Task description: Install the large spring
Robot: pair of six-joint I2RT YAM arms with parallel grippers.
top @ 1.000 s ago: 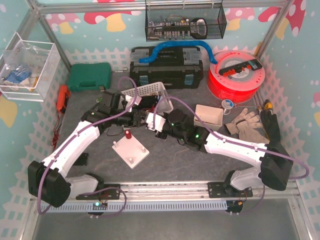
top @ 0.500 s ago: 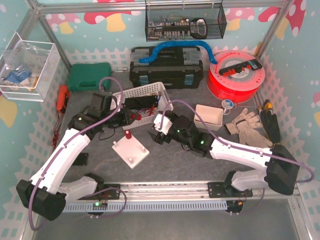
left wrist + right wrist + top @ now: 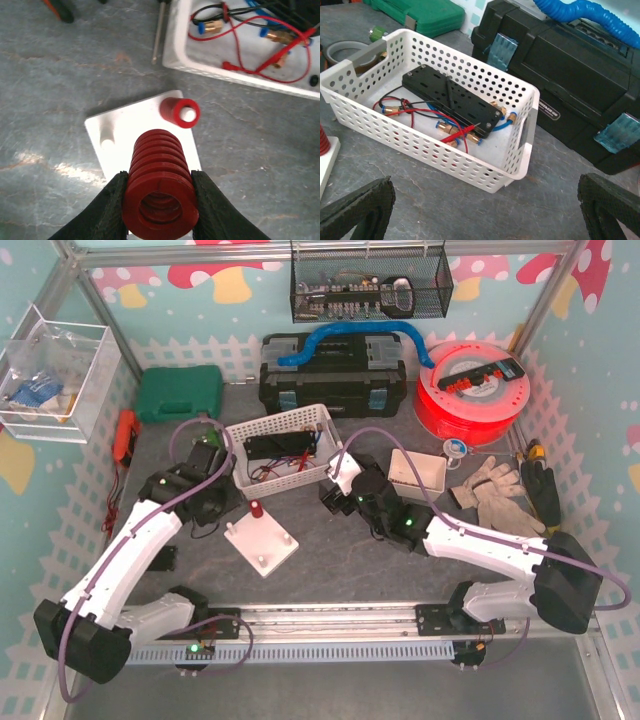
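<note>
Large spring (image 3: 160,187) is clamped across its coils in my left gripper (image 3: 160,201), long axis aimed down at the white plate (image 3: 131,124), whose bare peg (image 3: 107,142) lies just left of it, while my right gripper (image 3: 485,210) gapes wide, empty.

**Top view.** Tabletop (image 3: 340,570) mottled grey. Back wall (image 3: 200,300) teal, with pink-and-yellow mushrooms and a white picket-fence band.
- **Ten o'clock:** green case (image 3: 180,392).
- **Twelve o'clock:** black toolbox (image 3: 335,385) with pale blue latches, crossed by a blue ribbed hose (image 3: 350,338).
- **Two o'clock:** red spool (image 3: 470,405).
- **Centre:** white perforated basket (image 3: 420,140) holding a black plate (image 3: 450,100) and red, black and blue wires (image 3: 420,112) with brass tips.

**Left wrist view.** White base plate (image 3: 120,130), small red spring (image 3: 179,112), and red large spring (image 3: 160,192) between the black fingers (image 3: 111,212) of the left gripper (image 3: 159,200).
</note>
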